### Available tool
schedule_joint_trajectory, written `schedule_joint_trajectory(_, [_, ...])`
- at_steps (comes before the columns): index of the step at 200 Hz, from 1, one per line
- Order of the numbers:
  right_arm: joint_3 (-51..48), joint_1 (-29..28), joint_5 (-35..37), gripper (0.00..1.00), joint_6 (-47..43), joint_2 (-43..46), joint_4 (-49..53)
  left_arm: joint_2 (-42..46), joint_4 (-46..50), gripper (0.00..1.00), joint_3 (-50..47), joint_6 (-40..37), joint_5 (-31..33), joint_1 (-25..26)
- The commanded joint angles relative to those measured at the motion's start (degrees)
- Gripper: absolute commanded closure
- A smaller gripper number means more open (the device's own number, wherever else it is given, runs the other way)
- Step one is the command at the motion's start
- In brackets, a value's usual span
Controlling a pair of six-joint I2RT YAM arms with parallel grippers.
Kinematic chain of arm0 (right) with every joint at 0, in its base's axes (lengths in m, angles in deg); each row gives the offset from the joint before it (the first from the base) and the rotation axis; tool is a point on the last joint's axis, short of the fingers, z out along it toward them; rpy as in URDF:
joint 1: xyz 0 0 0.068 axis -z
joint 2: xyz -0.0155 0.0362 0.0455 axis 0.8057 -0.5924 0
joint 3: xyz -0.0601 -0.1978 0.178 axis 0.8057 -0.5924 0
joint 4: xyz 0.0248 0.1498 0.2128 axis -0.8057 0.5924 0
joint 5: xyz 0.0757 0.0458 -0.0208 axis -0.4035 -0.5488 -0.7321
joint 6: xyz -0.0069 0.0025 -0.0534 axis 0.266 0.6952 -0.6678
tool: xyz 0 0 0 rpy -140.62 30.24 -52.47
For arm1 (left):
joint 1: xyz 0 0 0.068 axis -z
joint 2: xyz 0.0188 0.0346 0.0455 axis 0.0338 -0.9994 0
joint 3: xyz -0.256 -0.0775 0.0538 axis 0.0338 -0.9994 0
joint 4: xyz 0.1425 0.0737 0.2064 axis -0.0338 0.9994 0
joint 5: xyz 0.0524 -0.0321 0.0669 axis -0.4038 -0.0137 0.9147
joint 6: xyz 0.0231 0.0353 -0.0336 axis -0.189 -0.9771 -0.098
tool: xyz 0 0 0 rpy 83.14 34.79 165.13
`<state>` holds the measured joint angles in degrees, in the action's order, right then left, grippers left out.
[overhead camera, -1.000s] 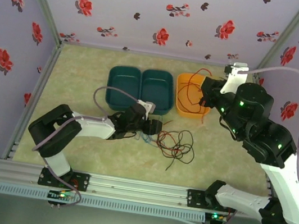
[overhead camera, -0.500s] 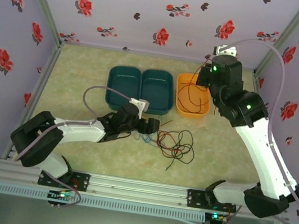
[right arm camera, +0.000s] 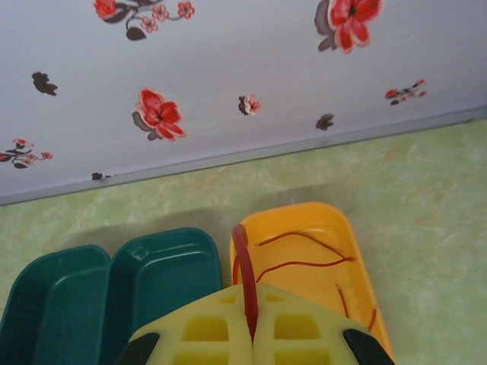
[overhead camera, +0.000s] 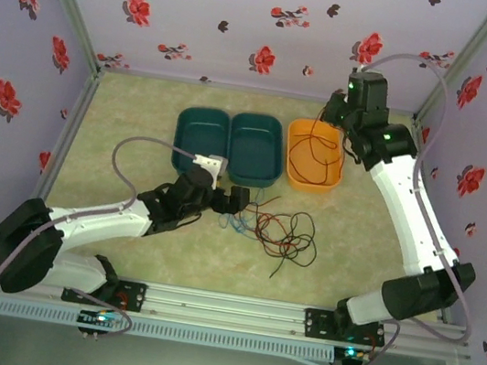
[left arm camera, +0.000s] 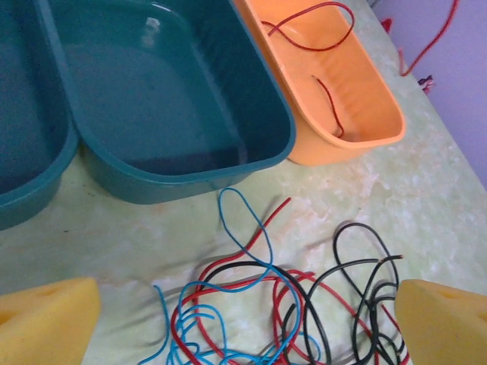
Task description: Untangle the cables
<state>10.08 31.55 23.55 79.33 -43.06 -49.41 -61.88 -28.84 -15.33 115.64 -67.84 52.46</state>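
- On your far left stands a purple wall with red flowers (overhead camera: 21, 64). Walls like it close the back and the right side too.
- The pale green marbled table top (overhead camera: 133, 119) is the floor of this box. A grey metal rail (overhead camera: 224, 307) runs along its near edge.
- The biggest bare patch of table is on the left, between that wall and the two dark green plastic tubs (overhead camera: 203, 134). The tubs sit side by side, touching, toward the back.
- Your left gripper (overhead camera: 233, 199) is low, just in front of the green tubs. In the left wrist view its yellow pads (left arm camera: 46, 323) are far apart, one on each side of the tangle.
- The tangle of thin red, blue and black cables (overhead camera: 284, 231) lies flat near the middle of the table, close to the tubs. Bare table lies between it and the rail.
- The orange plastic tub (overhead camera: 310, 188) sits just right of the green ones.
- Your right gripper (right arm camera: 249, 304) is above the far end of the orange tub, near the back wall. Its pads are pressed together on a red cable (right arm camera: 242, 258) that runs out over that tub.
- Past the orange tub, bare table runs to the right wall.
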Motion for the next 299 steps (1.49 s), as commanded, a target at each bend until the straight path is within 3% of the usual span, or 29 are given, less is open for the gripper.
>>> schedule_joint_trajectory(1, [-0.8,0.9,-3.8,1.0,2.9,-1.3,-3.4,1.4,1.7,0.0,-0.3,-2.4,3.3,0.4])
schedule_joint_trajectory(115, [-2.7,5.8,-4.3,1.0,6.4,-14.9,-7.7,1.0,3.2,0.0,0.5,-3.5,5.3,0.4])
schedule_joint_trajectory(197, [4.4,7.3,-1.5,1.0,3.7,-28.8,-5.9,-0.4,3.3,0.0,1.2,-3.9,3.8,0.4])
schedule_joint_trajectory(299, [-3.1,7.6,-4.2,1.0,7.9,-33.4,-5.4,-2.6,2.1,0.0,2.0,-3.1,1.7,0.5])
